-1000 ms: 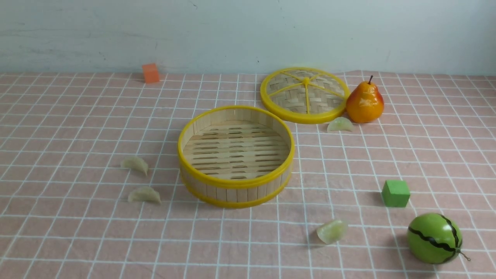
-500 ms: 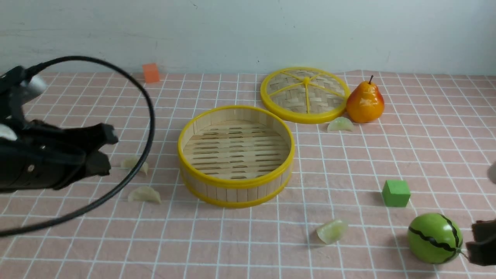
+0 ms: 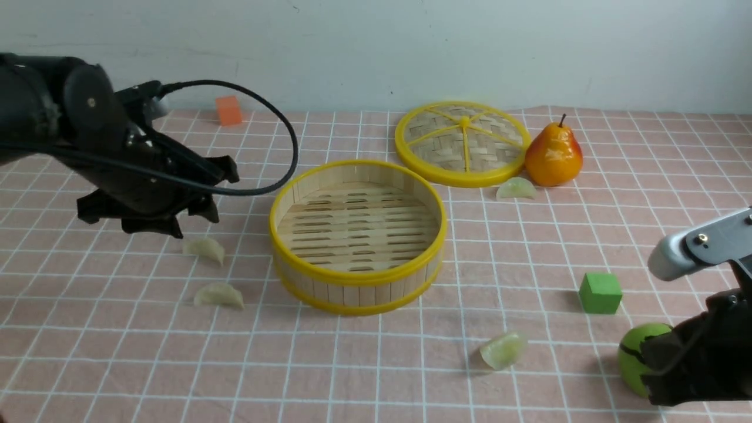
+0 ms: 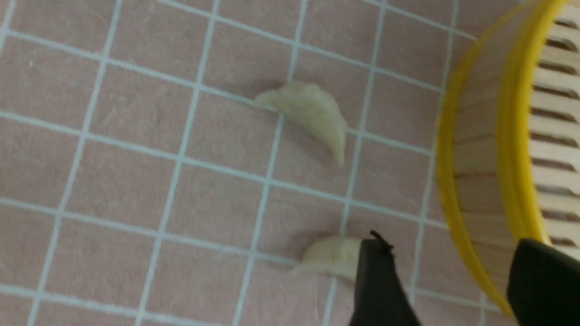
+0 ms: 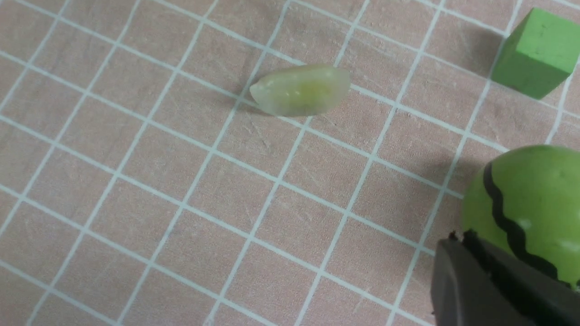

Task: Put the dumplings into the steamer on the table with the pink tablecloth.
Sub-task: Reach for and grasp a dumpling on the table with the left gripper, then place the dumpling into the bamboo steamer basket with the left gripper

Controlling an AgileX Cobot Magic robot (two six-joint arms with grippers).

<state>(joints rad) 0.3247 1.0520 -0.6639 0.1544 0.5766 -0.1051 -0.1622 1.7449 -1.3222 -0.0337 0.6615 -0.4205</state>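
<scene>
The steamer stands empty mid-table on the pink tablecloth. Two dumplings lie left of it, a third dumpling lies front right, and another dumpling rests by the pear. My left gripper hovers open just above the two left dumplings. The left wrist view shows both dumplings, the steamer wall, and the open left gripper with only cloth and the yellow rim between its fingers. My right gripper is shut and empty beside the watermelon; the right gripper stands well short of the front-right dumpling.
The woven lid lies behind the steamer, next to the pear. A green cube and a toy watermelon sit front right. An orange cube is by the back wall.
Both arms have come into view. The left gripper swung in from the left to above the two left dumplings and opened. The right gripper came down in front of the watermelon, still shut.
</scene>
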